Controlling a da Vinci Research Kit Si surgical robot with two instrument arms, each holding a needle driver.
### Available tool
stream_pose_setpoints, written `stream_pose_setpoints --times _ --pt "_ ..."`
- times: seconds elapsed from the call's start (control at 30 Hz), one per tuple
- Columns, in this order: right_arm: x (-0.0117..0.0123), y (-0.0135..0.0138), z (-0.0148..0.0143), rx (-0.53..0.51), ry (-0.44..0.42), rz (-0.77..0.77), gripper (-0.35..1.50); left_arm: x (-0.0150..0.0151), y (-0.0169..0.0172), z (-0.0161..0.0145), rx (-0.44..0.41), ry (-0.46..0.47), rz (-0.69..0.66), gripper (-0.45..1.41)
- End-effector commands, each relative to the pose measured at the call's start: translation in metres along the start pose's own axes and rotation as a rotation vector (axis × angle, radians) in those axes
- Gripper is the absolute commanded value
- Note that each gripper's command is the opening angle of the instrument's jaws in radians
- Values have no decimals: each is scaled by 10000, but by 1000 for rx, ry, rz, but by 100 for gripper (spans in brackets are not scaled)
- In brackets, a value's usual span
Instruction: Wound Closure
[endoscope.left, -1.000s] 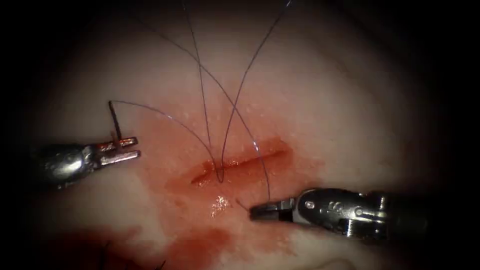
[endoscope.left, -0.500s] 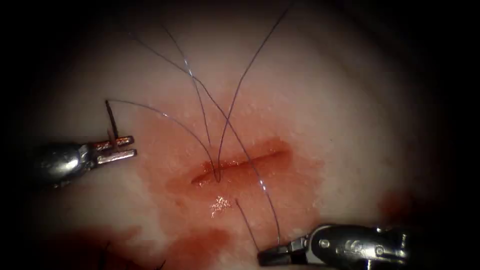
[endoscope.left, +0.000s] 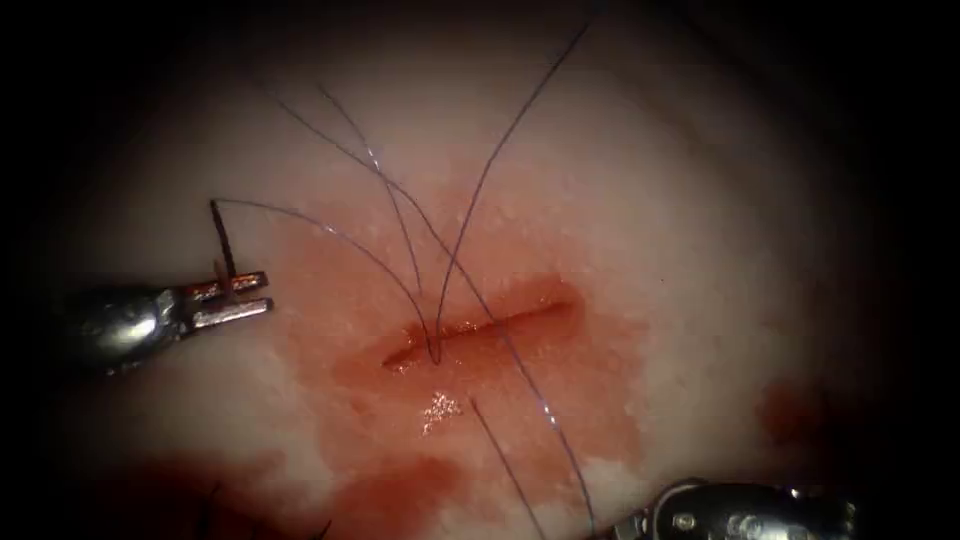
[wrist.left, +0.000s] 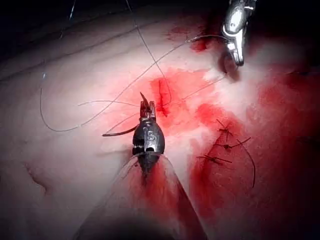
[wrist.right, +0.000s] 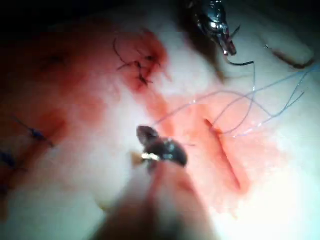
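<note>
My left tool sits left of the cut, shut on the dark curved needle. The needle stands free of the tissue, its thread end pointing up. From that end the thread arcs down into the cut, and more strands loop up from it. Low at the right, my right tool is shut on the thread, and two strands run down to it. The left wrist view has the left tool with the needle across its jaws, and the right tool beyond the cut.
Red fluid wets the tissue around and below the cut. Finished stitches with short cut ends lie beside the cut and also appear as stitches in the right wrist view. Thread loops lie over the tissue.
My right tool has moved down and right to the lower edge, drawing the thread with it. The left tool and the needle have barely shifted.
</note>
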Motion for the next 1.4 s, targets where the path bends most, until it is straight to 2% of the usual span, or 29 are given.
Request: stream_pose_setpoints --times 0.03,0.4,0.47,0.5,0.53,0.7,0.8,0.87,1.07,1.23,1.4 --pt "2 2 7 -3 9 -5 -35 -5 1 7 0 0 -1 -45" --pt "2 6 7 -9 28 -4 -35 -6 1 7 0 0 0 -45" --pt "2 11 9 -47 59 -2 49 -6 1 5 2 -1 -1 -45" --pt "3 14 9 -69 69 1 81 -5 0 5 4 -2 -1 -45" --pt "3 17 9 -92 80 4 103 -4 -1 4 3 -2 -2 -45" --pt "9 39 -9 -234 122 46 128 13 -1 14 11 -8 -16 -45" --pt "18 50 -33 -336 160 90 136 34 2 26 9 -8 -13 -45" --pt "24 54 -53 -376 187 86 135 49 2 30 3 -6 -2 -45" --pt "30 54 -94 -446 304 105 131 81 -17 40 -2 -2 32 -45" --pt "22 56 -105 -486 317 121 131 89 -29 61 12 -8 45 -45" --pt "15 58 -113 -513 349 137 131 94 -46 94 19 -34 61 -45"
